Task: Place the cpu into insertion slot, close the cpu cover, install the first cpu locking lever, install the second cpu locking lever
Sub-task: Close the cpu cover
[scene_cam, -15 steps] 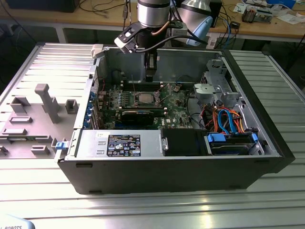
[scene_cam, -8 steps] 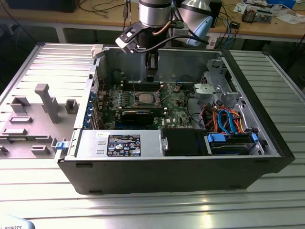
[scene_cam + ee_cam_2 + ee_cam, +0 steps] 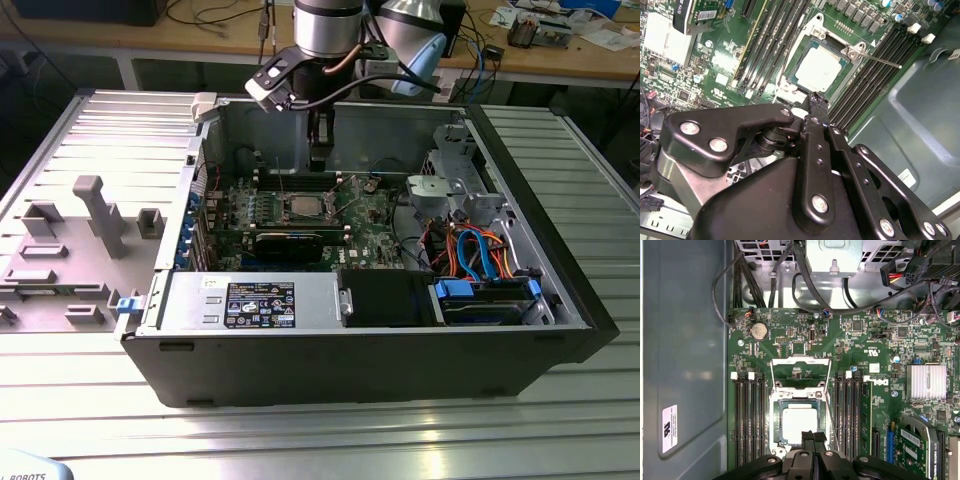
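The cpu [image 3: 800,426] lies flat in the insertion slot [image 3: 774,426] on the green board, its silvery top facing up. It also appears in the second wrist view as cpu [image 3: 817,65] and in the exterior view as cpu [image 3: 305,207]. The cpu cover [image 3: 800,361] stands flipped open beyond the socket, with the board visible through its window. A thin locking lever [image 3: 880,60] sticks out beside the socket, unlatched. My gripper [image 3: 814,437] hovers just over the cpu's near edge with its black fingers pressed together and nothing between them. From outside, the gripper [image 3: 318,160] reaches down into the open case.
Black memory slots [image 3: 749,420] flank the socket on both sides. A graphics card [image 3: 290,243], power supply [image 3: 260,300], and drive cage with orange and blue cables [image 3: 470,250] crowd the case. The case walls [image 3: 560,230] rise around it. A grey fixture plate [image 3: 80,250] lies at the exterior view's left.
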Tool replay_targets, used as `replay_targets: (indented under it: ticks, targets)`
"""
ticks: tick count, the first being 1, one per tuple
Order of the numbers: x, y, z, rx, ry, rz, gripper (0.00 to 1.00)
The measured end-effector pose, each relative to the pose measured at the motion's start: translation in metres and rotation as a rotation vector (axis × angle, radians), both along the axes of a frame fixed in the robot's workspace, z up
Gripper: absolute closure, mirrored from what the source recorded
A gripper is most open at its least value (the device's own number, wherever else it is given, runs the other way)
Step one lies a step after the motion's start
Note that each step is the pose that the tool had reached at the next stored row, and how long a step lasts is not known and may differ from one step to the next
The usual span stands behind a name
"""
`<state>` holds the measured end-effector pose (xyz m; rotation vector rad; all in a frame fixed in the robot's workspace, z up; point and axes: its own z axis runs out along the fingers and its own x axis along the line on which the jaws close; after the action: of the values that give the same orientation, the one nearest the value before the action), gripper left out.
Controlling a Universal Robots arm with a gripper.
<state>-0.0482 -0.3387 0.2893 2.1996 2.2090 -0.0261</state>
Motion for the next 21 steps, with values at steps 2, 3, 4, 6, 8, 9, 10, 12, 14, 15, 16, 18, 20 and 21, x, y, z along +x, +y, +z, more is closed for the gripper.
replay_targets:
  ticks: [2,3,4,6,8,9,10,12,14,15,16,18,20,21]
  targets:
    - [0.0011,0.0000,0.0000,0.0000,0.0000,0.000,0.89]
    - [0.0015,0.0000,0.0000,0.0000,0.0000,0.000,0.89]
    - [0.0018,0.0000,0.0000,0.0000,0.0000,0.000,0.89]
    - [0.0020,0.0000,0.0000,0.0000,0.0001,0.000,0.89]
    - [0.0023,0.0000,0.0000,0.0000,0.0000,0.000,0.89]
    - [0.0025,0.0000,0.0000,-0.0001,0.0000,0.000,0.89]
    - [0.0027,0.0000,0.0000,0.0000,0.0001,0.000,0.89]
    - [0.0031,0.0001,0.0000,0.0001,0.0000,0.000,0.89]
    - [0.0039,0.0001,0.0000,0.0000,0.0000,0.000,0.89]
    - [0.0042,0.0001,0.0000,0.0000,0.0000,0.000,0.89]
    - [0.0045,0.0001,0.0000,0.0000,0.0000,0.000,0.89]
    - [0.0051,0.0001,0.0000,0.0000,0.0001,0.000,0.89]
    - [0.0057,0.0001,0.0000,0.0000,0.0000,0.000,0.89]
    - [0.0062,0.0001,0.0000,0.0000,0.0001,0.000,0.89]
